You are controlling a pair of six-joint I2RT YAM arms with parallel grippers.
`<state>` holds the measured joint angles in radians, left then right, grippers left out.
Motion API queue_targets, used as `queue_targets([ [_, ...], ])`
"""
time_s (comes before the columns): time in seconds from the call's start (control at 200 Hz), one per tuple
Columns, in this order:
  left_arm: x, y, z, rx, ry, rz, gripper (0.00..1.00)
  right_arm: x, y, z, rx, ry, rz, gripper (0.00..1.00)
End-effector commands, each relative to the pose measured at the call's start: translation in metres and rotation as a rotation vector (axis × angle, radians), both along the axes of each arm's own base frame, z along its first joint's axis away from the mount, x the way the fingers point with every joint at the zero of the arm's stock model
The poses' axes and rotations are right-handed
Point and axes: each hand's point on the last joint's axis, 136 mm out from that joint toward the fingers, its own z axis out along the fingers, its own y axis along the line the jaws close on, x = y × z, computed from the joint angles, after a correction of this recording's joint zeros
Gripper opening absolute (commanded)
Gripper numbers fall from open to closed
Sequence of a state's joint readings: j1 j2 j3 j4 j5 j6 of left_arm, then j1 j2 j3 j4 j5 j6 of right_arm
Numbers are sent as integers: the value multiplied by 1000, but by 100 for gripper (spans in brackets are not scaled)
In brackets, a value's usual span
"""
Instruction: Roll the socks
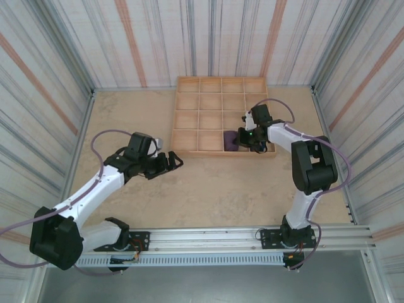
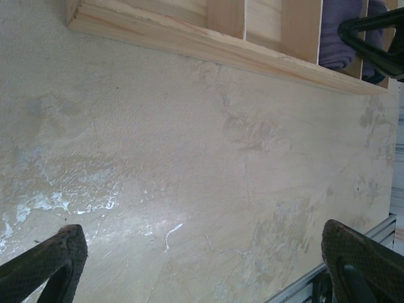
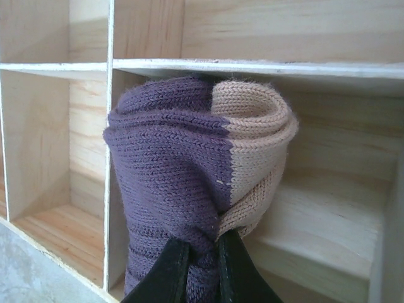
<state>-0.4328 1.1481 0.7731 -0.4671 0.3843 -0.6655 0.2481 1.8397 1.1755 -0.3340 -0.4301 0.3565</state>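
Spotter: Tabletop (image 1: 208, 196) noted, pale and mottled, walled by striped panels (image 1: 50, 63). A wooden tray (image 1: 218, 79) sits at its far side, right of centre, split into a four-by-four grid of compartments.

Operator: Arms?

Spotter: Your left arm (image 1: 95, 186) reaches over bare tabletop, short of the tray's near left corner. Your right arm (image 1: 309, 167) bends inward over the tray's near right part.

Operator: And the pincers?

Spotter: Your left pincer (image 1: 175, 163) is spread wide with nothing between its fingers. In your left wrist view the two tips (image 2: 50, 255) frame bare surface, with the tray's near wall above them. Your right pincer (image 3: 199, 255) is pinched narrow on the socks (image 3: 170, 164), fingers pressed close together into the knit low on the bundle.

Operator: Where are the socks, exactly?

Spotter: One rolled bundle, purple with a peach band wrapped at its upper right. It stands in the tray's nearest row, third compartment from the left in the overhead view. Its top reaches the edge of the divider behind it. I cannot tell whether its base rests on the compartment floor, because your fingers hide that. Your left wrist view catches a patch of purple past the tray wall, with the right pincer's dark fingers just beside it.
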Motion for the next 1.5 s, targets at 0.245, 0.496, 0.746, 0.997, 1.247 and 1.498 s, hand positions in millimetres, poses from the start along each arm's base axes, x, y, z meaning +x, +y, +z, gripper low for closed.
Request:
queue_targets([
  [0.245, 1, 3, 2, 9, -7, 8, 99, 0, 16, -19, 116, 68, 4, 0],
  [0.496, -2, 9, 2, 42, -8, 12, 99, -6, 7, -34, 51, 94, -13, 6],
  [0.746, 0, 13, 9, 68, -22, 16, 99, -2, 6, -17, 50, 48, -15, 33],
  [0.997, 14, 21, 25, 134, -110, 18, 99, 7, 6, 28, 61, -69, -8, 63],
  [1.247, 48, 44, 46, 344, -270, 26, 99, 4, -5, 69, 8, -165, -12, 88],
  [1.498, 100, 97, 45, 581, -427, 41, 99, -6, -78, 97, -313, -315, -211, 99],
])
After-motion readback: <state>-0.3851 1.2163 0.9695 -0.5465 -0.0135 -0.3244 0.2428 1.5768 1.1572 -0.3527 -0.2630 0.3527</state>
